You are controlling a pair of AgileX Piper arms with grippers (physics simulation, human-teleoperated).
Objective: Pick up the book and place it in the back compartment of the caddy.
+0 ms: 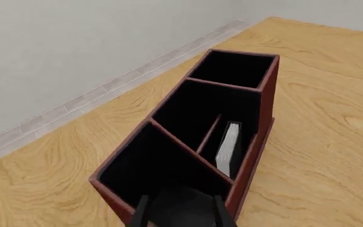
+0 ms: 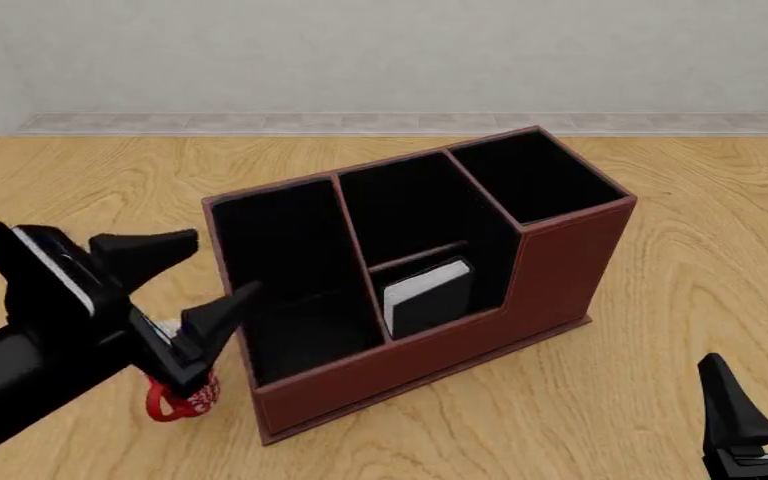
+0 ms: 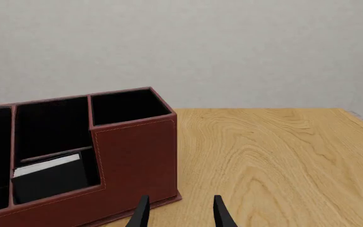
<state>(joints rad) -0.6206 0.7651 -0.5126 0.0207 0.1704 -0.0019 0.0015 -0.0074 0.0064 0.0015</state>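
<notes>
Book (image 2: 427, 297) stands upright on edge inside the caddy (image 2: 571, 255), in the low-walled pocket of the divided middle section, its white page edges up and its black cover facing the cut-down wall. Judged from the front view, this pocket is the front one of the middle section, so it is unclear whether placement in the back compartment (image 2: 440, 300) named in the task is complete. The book's long axis runs parallel to the caddy's long side, roughly from 8 o'clock to 2 o'clock in the front view. The left end effector (image 2: 191, 290) hangs beside the caddy's left end, jaws spread and gripping nothing; the book lies at about 3 o'clock from it, beyond the large end compartment. The right end effector (image 2: 758, 415) sits low at the front right, fingers apart and empty, with the book at about 10 o'clock and farther off. A red-and-white mug (image 2: 181, 395) rests on the desk (image 2: 704, 200) beneath the left arm. If placement is complete, any remaining move is likely a retreat clear of the caddy wall.
</notes>
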